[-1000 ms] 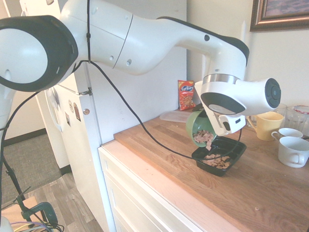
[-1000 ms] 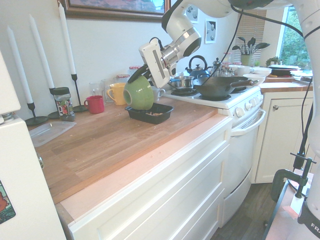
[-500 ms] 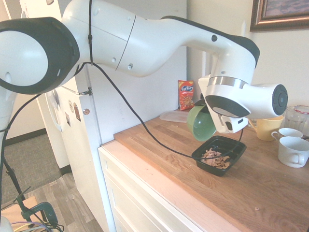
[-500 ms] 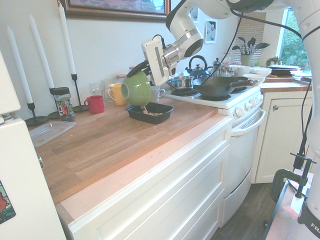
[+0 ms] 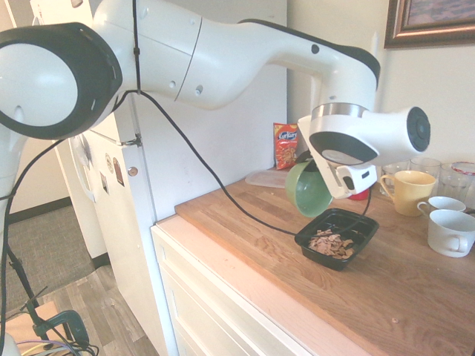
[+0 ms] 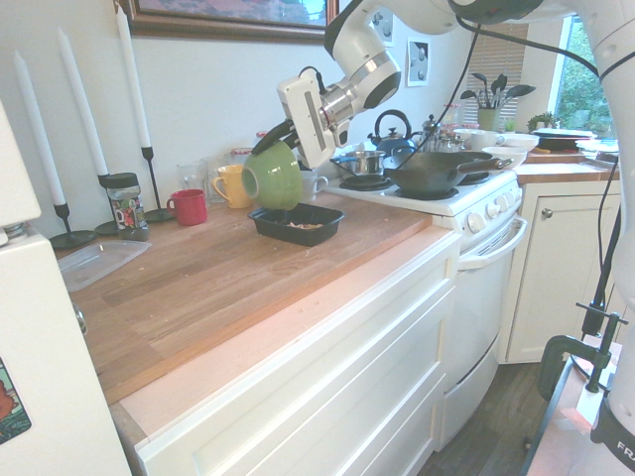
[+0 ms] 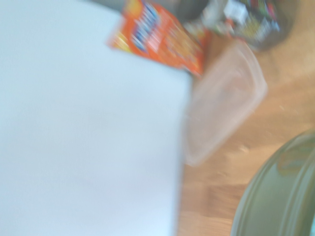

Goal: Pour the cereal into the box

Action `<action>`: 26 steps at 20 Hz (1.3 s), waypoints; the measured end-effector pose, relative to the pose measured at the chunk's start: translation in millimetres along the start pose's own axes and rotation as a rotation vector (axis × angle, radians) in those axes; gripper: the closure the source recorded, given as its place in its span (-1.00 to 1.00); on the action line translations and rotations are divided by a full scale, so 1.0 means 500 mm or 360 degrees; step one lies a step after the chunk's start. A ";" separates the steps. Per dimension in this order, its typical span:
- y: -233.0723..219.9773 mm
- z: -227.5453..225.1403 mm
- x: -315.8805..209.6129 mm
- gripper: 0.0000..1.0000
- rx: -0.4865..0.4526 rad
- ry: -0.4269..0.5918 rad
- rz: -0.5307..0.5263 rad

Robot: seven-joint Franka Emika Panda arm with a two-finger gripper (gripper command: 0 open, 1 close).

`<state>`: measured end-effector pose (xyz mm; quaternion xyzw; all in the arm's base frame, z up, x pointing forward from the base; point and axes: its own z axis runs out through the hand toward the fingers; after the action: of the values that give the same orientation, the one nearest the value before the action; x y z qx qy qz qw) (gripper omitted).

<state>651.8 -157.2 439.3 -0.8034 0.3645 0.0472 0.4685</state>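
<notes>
Cereal (image 5: 330,244) heaped in box (image 5: 338,259). Bowl (image 5: 309,190) tipped beside and above it, looking empty; jaws clamped on bowl. Pouring apparently done; left: righting bowl, setting down.

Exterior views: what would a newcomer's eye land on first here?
Probably the green bowl, tipped on its side in the end effector above the counter, beside and a little higher than the black box. Next, the heap of tan cereal lying inside that box. After those, the orange-red snack bag standing upright at the back of the counter, against the wall.
</notes>
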 end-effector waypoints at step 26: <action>-0.065 0.618 -0.266 1.00 -0.1672 0.1315 -0.0748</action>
<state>657.5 167.8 346.0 -0.9327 0.2584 -0.1943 -0.1599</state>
